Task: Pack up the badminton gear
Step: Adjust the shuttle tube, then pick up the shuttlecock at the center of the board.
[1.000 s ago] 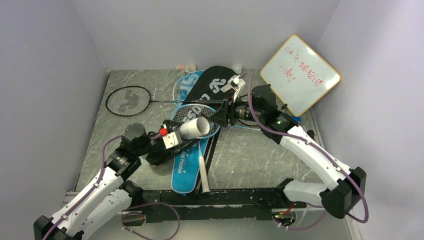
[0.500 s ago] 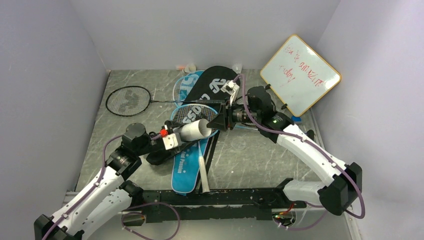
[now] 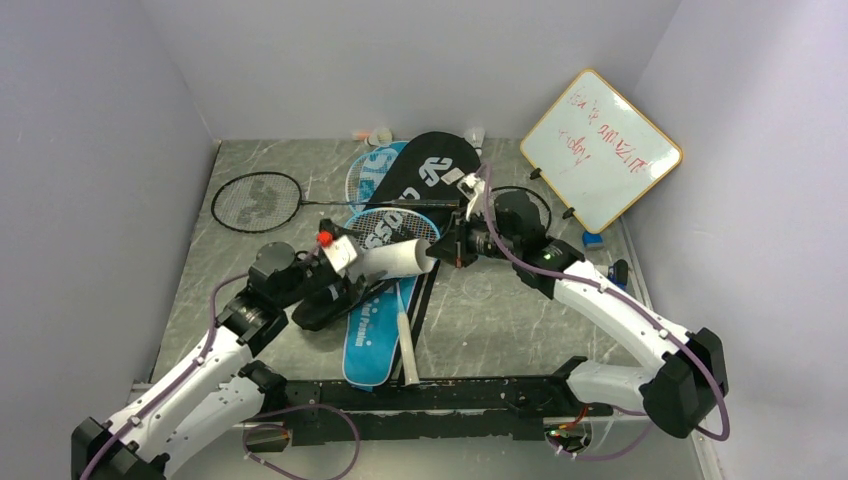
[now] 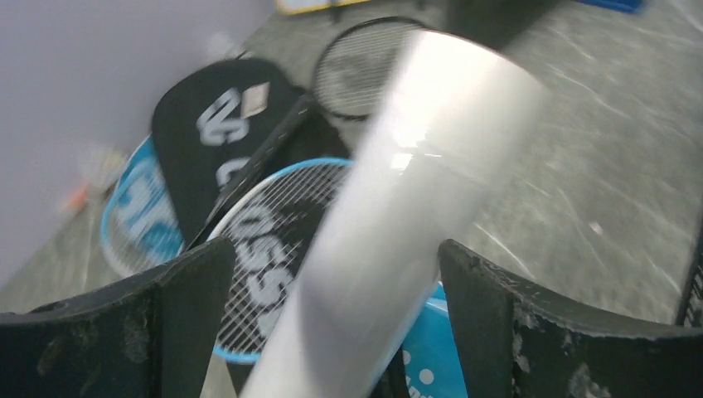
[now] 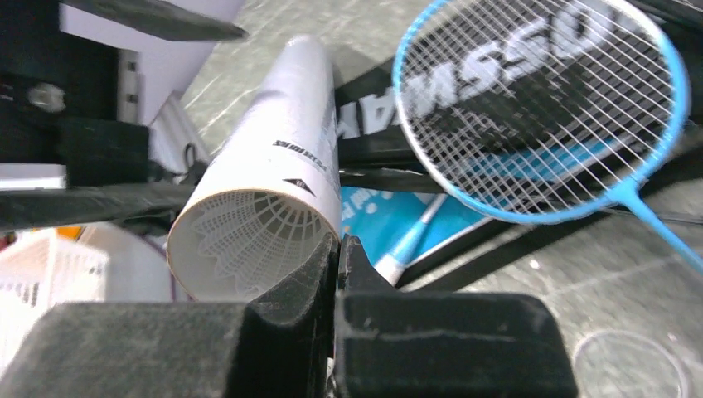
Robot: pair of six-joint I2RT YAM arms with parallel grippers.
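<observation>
A white tube (image 3: 398, 257) hangs tilted above the bags, with a white shuttlecock (image 5: 249, 232) inside its open mouth. My right gripper (image 3: 437, 252) (image 5: 338, 242) is shut on the tube's rim. My left gripper (image 3: 366, 268) (image 4: 336, 249) stands open around the tube (image 4: 414, 199), with a gap on the left side. Under them lies the light-blue racket (image 3: 385, 232) (image 5: 539, 108) on the blue bag (image 3: 372, 335). The black bag (image 3: 430, 165) lies behind. One black racket (image 3: 256, 202) lies at the left; another black racket head (image 4: 356, 75) shows near the right arm. Small shuttlecocks (image 3: 380, 135) sit by the back wall.
An orange-rimmed whiteboard (image 3: 600, 150) leans in the back right corner, with a small blue block (image 3: 593, 240) below it. A clear round lid (image 5: 630, 365) lies on the grey table (image 3: 500, 320) under the right arm. Walls close in on three sides.
My right gripper moved down and shut on the tube's rim. The left gripper opened around the tube; the tube's mouth swung slightly right.
</observation>
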